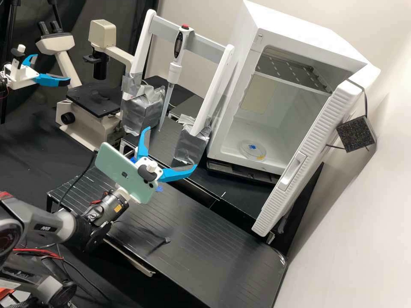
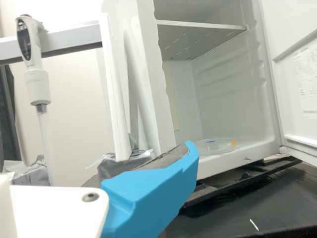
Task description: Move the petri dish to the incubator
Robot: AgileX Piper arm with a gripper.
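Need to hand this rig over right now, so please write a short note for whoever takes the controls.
End effector: open and empty, over the bench, outside the incubator.
Petri dish: lying flat on the incubator's floor, below the shelf.
Done: the dish is in the incubator.
Left: apparently nothing of the move itself. The door stands open; check whether it should be shut.

High view, right: clear round petri dish [image 1: 252, 152] on floor inside white boxy incubator [image 1: 295, 25] | upper centre: slim white pipette [image 1: 174, 70] on white-and-grey upright rack [image 1: 209, 41], left of incubator | upper left: cream angular microscope [image 1: 81, 120], left of rack
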